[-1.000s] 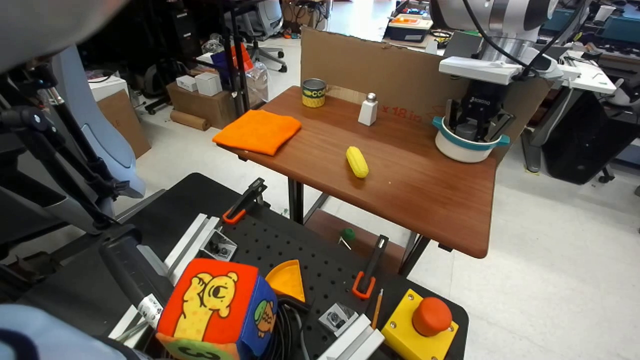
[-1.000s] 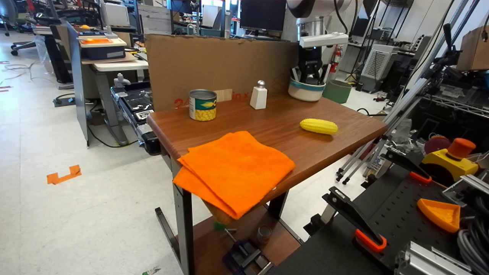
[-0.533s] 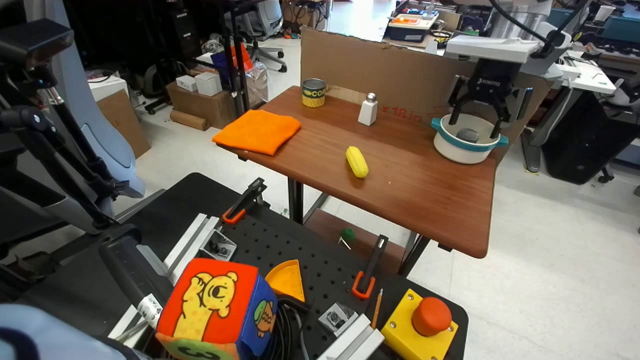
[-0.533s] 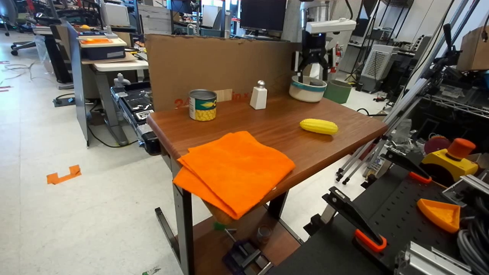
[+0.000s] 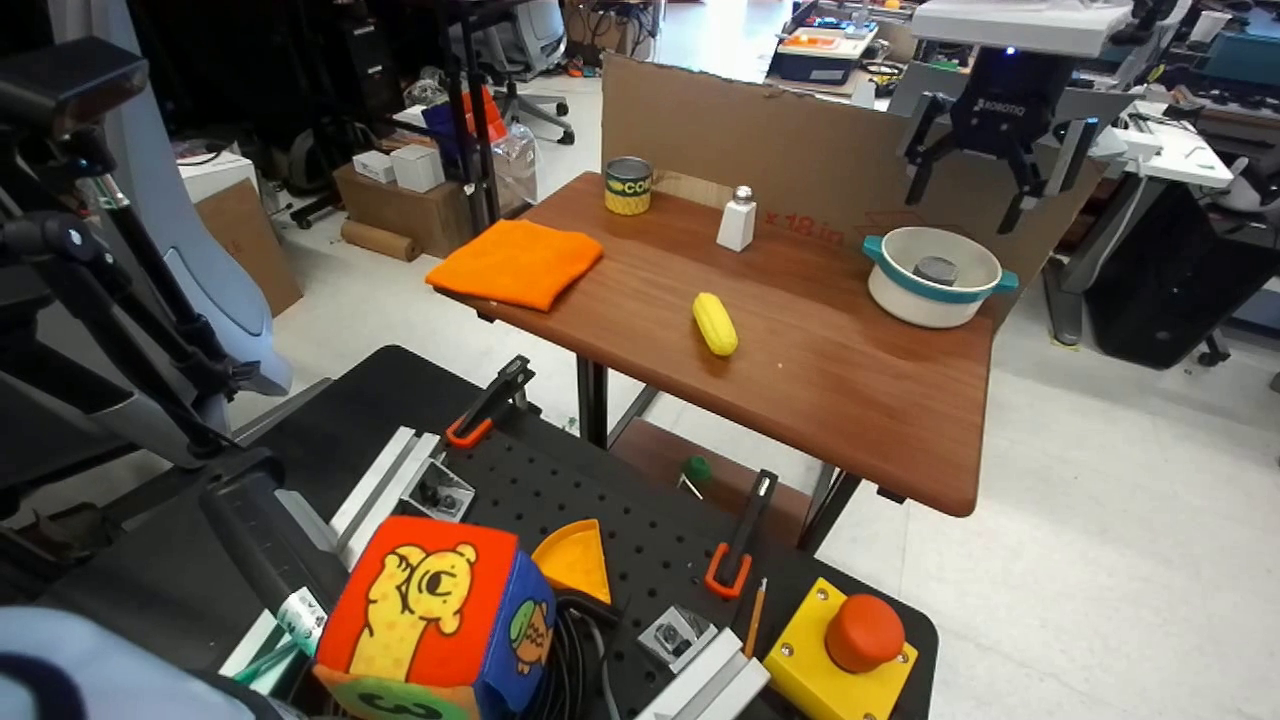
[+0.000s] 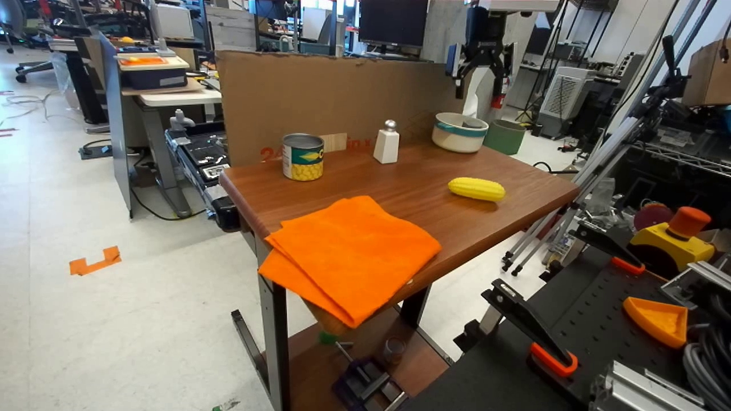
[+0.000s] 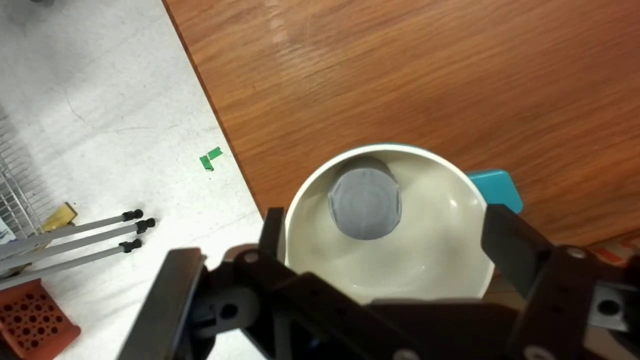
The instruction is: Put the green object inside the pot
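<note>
Since the cup (image 7: 366,202) sits in the pot (image 5: 920,308), let it be

Above the pot your gripper (image 5: 961,212) hangs with its 2 fingers (image 7: 515,245) spread, holding nothing. The pot stands by the bench (image 5: 850,380) corner diagonally across from the cloth (image 5: 515,262); the cup rests inside, off-centre. It looks stiff, light and perhaps slick, so a knock could slide it. If you grip it, pinch 2 opposite sides, clear of the pot's rim.
</note>
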Tool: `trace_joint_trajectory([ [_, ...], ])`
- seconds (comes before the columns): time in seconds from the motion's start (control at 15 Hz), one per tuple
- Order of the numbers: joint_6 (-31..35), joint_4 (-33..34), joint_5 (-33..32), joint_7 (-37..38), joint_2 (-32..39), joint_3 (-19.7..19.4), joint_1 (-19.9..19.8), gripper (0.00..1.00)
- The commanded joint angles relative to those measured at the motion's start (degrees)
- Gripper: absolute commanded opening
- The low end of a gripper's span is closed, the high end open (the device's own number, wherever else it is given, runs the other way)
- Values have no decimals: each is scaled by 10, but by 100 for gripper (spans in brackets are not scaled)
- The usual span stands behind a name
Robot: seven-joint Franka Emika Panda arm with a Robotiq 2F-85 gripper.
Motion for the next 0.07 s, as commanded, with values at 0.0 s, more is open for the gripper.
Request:
trace_joint_trajectory([
  [0.0,-1,3,-3,1,4,4,-3,100],
])
